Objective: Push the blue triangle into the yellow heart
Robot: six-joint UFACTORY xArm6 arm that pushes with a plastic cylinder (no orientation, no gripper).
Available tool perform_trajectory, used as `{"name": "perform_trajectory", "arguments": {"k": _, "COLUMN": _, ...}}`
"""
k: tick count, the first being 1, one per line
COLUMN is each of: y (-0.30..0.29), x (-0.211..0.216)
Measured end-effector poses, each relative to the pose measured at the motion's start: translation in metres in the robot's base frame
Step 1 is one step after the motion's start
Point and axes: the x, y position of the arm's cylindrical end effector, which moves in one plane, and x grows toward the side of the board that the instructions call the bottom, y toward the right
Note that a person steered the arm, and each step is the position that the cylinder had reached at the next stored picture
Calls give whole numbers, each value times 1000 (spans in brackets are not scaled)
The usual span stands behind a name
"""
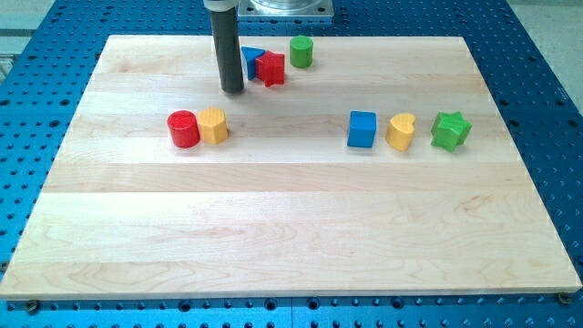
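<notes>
1. The blue triangle lay near the top edge of the tabletop, just left of the red star and seemingly touching it. The yellow heart sat well to the triangle's lower right, wedged between the blue cube and the green star.
2. My tip stood just left of the triangle and slightly below it. The tool was a bare rod with no jaws, so nothing about spreading or pinching applied.
3. To do the step well, I judged the tip should work round to the triangle's upper left, then drive it down and rightward.
4. The red star looked likely to be swept along from the triangle's right side. Easing the triangle free of it first seemed wise.
5. The blue cube guarded the heart's near flank. Arriving from above the heart probably avoided it.
6. The rod hid the triangle's left part, so its outline and whether the tip touched it were unclear.
7. The green cylinder, up and right of the triangle, and the red cylinder and yellow block, down and left of it, lay clear of the route.
</notes>
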Motion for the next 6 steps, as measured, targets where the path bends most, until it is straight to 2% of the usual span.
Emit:
{"name": "perform_trajectory", "arguments": {"k": 3, "y": 6, "x": 12}}
{"name": "perform_trajectory", "arguments": {"k": 4, "y": 32, "x": 22}}
{"name": "perform_trajectory", "arguments": {"k": 6, "y": 148, "x": 70}}
